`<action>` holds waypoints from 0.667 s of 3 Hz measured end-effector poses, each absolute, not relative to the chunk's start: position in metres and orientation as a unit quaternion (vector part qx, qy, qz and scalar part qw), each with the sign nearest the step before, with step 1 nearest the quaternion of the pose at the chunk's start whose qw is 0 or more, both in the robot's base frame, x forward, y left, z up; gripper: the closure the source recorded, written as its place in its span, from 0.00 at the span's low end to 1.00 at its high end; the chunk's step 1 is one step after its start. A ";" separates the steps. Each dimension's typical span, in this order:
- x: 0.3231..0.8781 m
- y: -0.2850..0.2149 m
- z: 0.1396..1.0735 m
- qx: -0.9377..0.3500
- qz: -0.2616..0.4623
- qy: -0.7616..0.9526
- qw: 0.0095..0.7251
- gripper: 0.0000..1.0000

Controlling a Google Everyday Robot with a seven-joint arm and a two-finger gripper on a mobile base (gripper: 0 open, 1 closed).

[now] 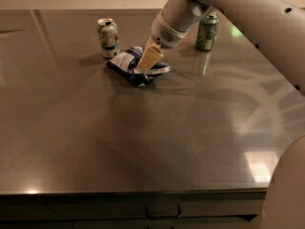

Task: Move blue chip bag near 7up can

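Observation:
The blue chip bag [129, 64] lies on the grey table top [143, 142], dark navy with a white label panel and a white edge. The 7up can [107, 36], pale with green markings, stands upright just behind and left of the bag, a short gap away. My gripper [147, 61] reaches down from the upper right onto the middle of the bag and is opening. One tan finger [149, 57] shows in front of the bag; the other is hidden.
A dark green can [207, 31] stands upright at the back right, behind my arm [228, 8]. The table's front edge [133, 192] runs along the bottom, with drawer fronts below. My arm also fills the right side of the view.

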State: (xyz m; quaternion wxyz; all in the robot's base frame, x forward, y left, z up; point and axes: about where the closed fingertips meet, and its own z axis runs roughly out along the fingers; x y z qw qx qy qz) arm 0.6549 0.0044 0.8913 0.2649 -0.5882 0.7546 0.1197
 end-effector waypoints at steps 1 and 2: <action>0.655 0.006 0.890 -0.589 0.120 0.754 0.264 0.00; 0.655 0.006 0.890 -0.589 0.120 0.754 0.264 0.00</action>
